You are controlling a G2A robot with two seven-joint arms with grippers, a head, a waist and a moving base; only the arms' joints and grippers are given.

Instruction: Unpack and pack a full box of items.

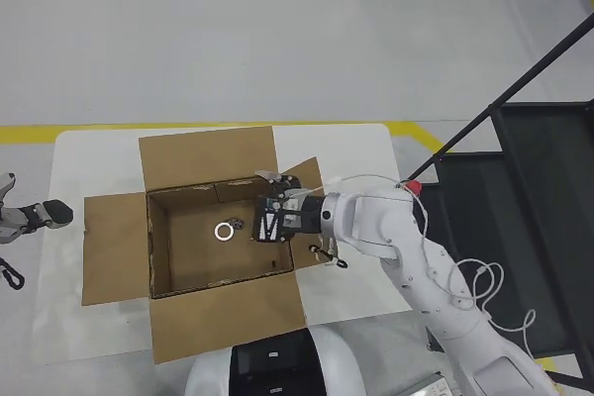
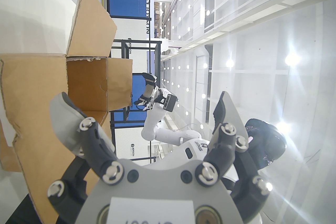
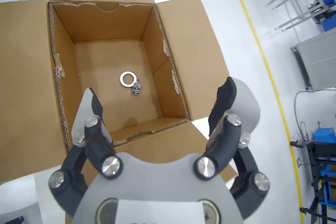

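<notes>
An open cardboard box stands in the middle of the white table, all its flaps folded outward. On its floor lie a white ring and, touching it, a small grey metal part. My right gripper hangs open over the box's right side, just to the right of the two items, holding nothing. My left gripper is off the table's left edge, open and holding nothing, facing the other arm across the top of the box.
The white table has bare strips around the box. A black metal stair frame stands close to its right edge. A yellow floor line runs behind the table. The left wrist view shows the other arm's gripper above the box.
</notes>
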